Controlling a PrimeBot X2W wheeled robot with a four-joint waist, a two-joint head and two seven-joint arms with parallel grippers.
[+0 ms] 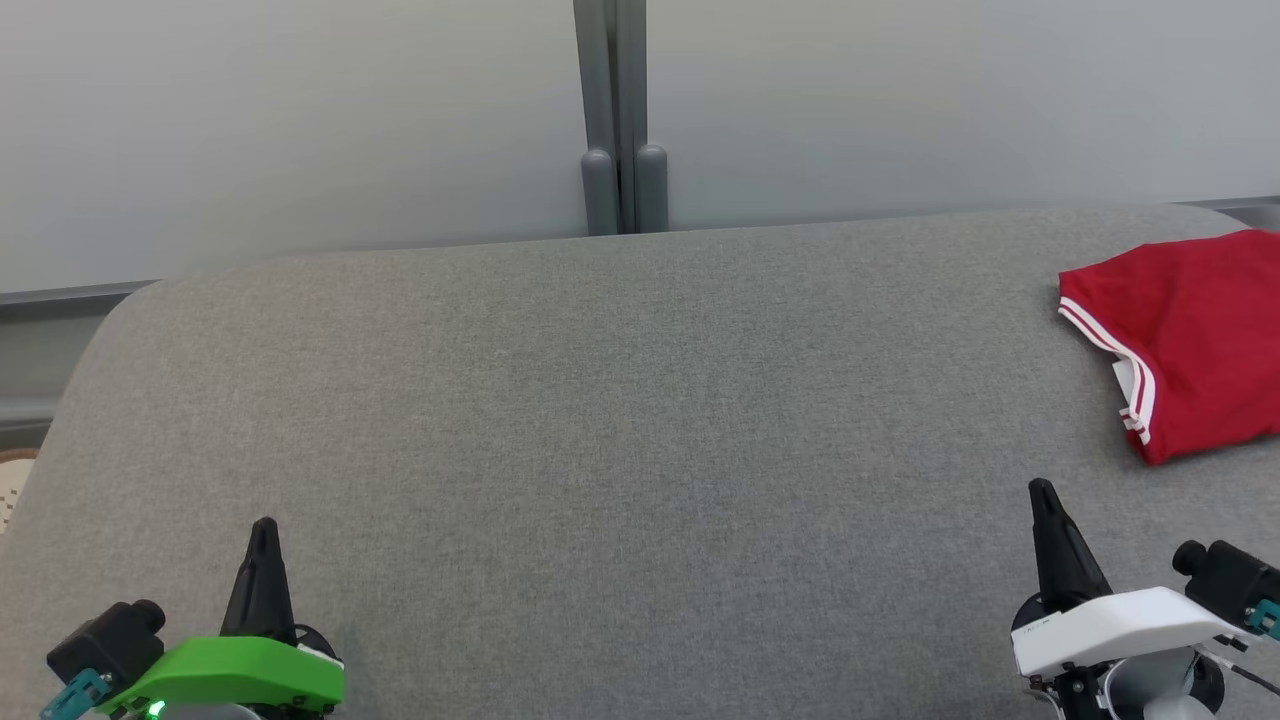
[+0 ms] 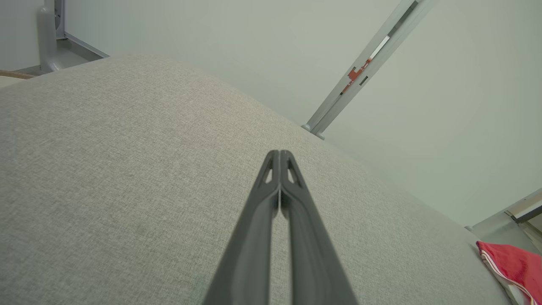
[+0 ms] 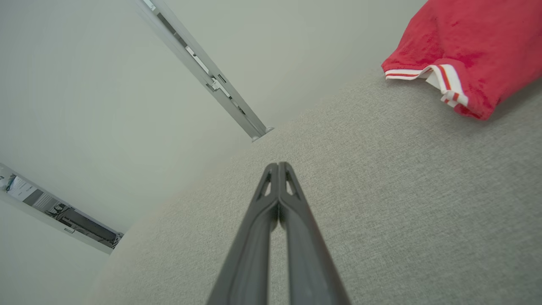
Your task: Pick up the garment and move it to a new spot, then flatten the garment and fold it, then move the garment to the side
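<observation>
The garment [image 1: 1195,335] is red with white-striped trim and lies folded at the far right of the grey fabric surface [image 1: 620,420], partly cut off by the head view's edge. It also appears in the right wrist view as the garment [image 3: 470,46] and in the left wrist view as the garment [image 2: 514,264]. My left gripper [image 1: 264,530] is at the lower left, shut, with nothing in it; the left gripper [image 2: 279,154] has its fingertips pressed together. My right gripper [image 1: 1043,492] is shut and empty, a short way in front of the garment; the right gripper [image 3: 278,166] tips touch.
A pale wall with a grey vertical post [image 1: 620,110] stands behind the surface. The surface's back edge and rounded left corner [image 1: 130,300] drop off toward the floor. A patterned object [image 1: 10,480] shows at the left edge.
</observation>
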